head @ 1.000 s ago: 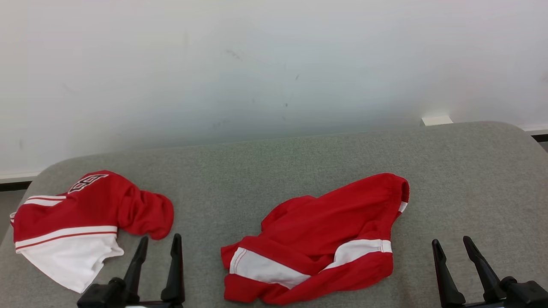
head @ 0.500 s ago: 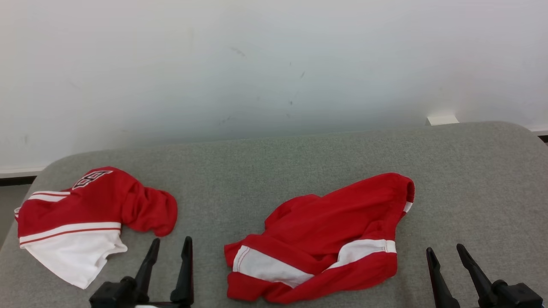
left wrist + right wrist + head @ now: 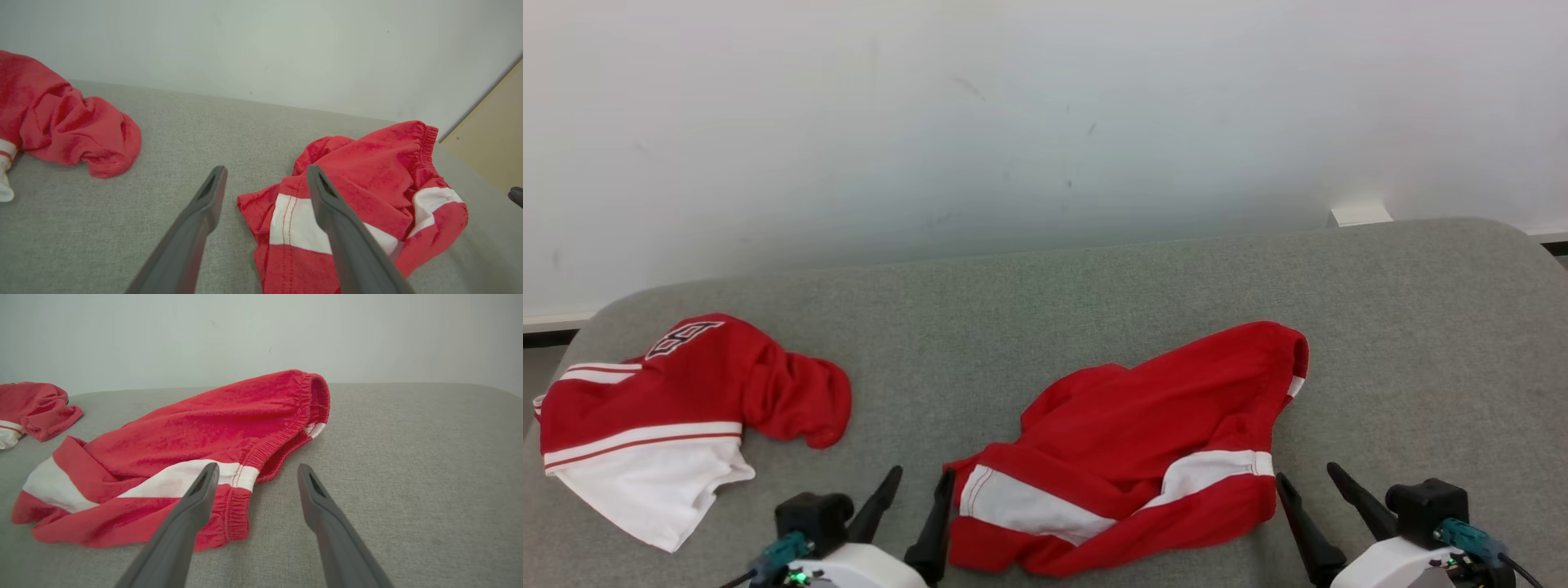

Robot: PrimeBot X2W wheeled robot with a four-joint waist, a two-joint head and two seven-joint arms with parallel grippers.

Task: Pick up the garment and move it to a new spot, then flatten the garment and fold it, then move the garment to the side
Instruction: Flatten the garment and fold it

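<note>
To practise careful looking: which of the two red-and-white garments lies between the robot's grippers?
The garment with the gathered elastic waistband, between left gripper and right gripper; the other garment, bearing a printed emblem, lies further left.

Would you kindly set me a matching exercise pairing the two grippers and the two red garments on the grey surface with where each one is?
Things:
1 left gripper
2 right gripper
3 red shorts
4 red-and-white jersey

Places:
A at the grey surface's left end
B open, at the shorts' elastic waistband
C crumpled in the middle, between both grippers
D open, at the shorts' white-panelled leg edge

Pairs: 1-D, 2-B, 3-C, 4-A.
</note>
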